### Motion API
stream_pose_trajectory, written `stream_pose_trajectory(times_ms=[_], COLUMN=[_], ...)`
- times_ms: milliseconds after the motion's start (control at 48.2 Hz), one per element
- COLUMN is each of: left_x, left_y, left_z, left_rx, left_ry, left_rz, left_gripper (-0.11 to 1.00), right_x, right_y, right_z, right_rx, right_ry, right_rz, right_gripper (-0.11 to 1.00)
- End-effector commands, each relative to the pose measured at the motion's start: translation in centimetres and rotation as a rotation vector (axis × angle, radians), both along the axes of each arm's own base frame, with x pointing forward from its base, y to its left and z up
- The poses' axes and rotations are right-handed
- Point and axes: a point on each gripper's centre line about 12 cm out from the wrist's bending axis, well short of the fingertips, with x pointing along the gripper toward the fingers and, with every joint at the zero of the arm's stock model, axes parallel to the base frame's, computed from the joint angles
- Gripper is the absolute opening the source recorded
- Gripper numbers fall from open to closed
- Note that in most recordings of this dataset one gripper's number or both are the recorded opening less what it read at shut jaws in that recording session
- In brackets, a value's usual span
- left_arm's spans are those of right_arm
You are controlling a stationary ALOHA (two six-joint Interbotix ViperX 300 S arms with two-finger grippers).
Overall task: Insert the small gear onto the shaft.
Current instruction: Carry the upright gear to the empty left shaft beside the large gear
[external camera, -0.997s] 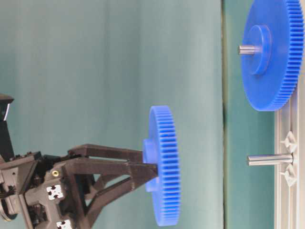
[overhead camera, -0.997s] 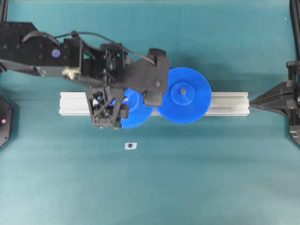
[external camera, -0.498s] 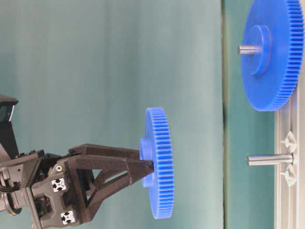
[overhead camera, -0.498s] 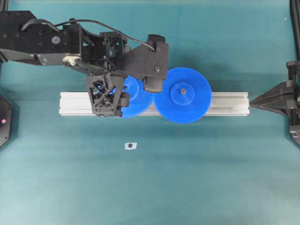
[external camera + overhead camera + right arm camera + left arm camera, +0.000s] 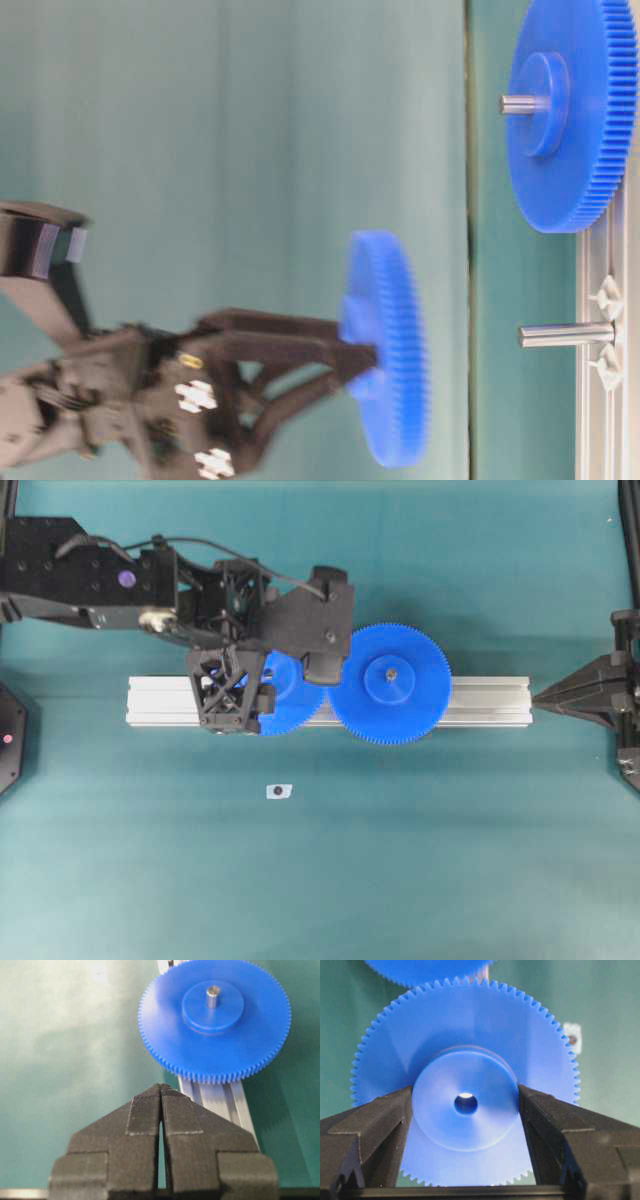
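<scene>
The left gripper (image 5: 465, 1105) pinches the small gear (image 5: 465, 1085), a blue plastic wheel with tiny teeth all around, by its smooth round hub, with one black finger (image 5: 380, 1125) pressed on each side and the little middle hole showing between them. In the table-level view the small gear sits at the tips of that gripper, and the shaft (image 5: 565, 334), a thin shiny grey metal pin, stands apart from it on the ridged silver rail (image 5: 607, 400). The right gripper (image 5: 161, 1091) has its rough black tips pressed together on nothing, and just past them the larger gear (image 5: 215, 1020) lies flat on the rail with its own pin (image 5: 213, 996) poking up through its hub.
</scene>
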Motion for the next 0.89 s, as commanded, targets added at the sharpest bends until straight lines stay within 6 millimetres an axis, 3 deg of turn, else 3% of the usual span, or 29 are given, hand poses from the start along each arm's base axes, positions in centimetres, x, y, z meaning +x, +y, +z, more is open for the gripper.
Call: stream_pose_trajectory(times_ms=[0,208,478,872], left_x=[0.1,0.5,0.1,0.9], left_y=[0.1,0.2,0.2,0.2], left_z=[0.9,-0.2,-1.9,-3.5], left_rx=[0.005,0.01,0.004,0.003], left_ry=[-0.049,-0.113,-0.092,-0.082], left_rz=[0.005,0.002,0.011,0.008], left_gripper=[0.69,0.69,0.69,0.69], right_x=[0.2,0.2,0.2,0.2], right_y=[-0.1,0.0,-0.1,-0.4], right_z=[0.4,0.4,0.4,0.4], right_rx=[0.01,0.01,0.01,0.01], right_ry=[-0.01,-0.01,-0.01,-0.013], right_rz=[-0.009,-0.008,-0.014,-0.028], right_gripper=[0.01,0.01,0.01,0.01])
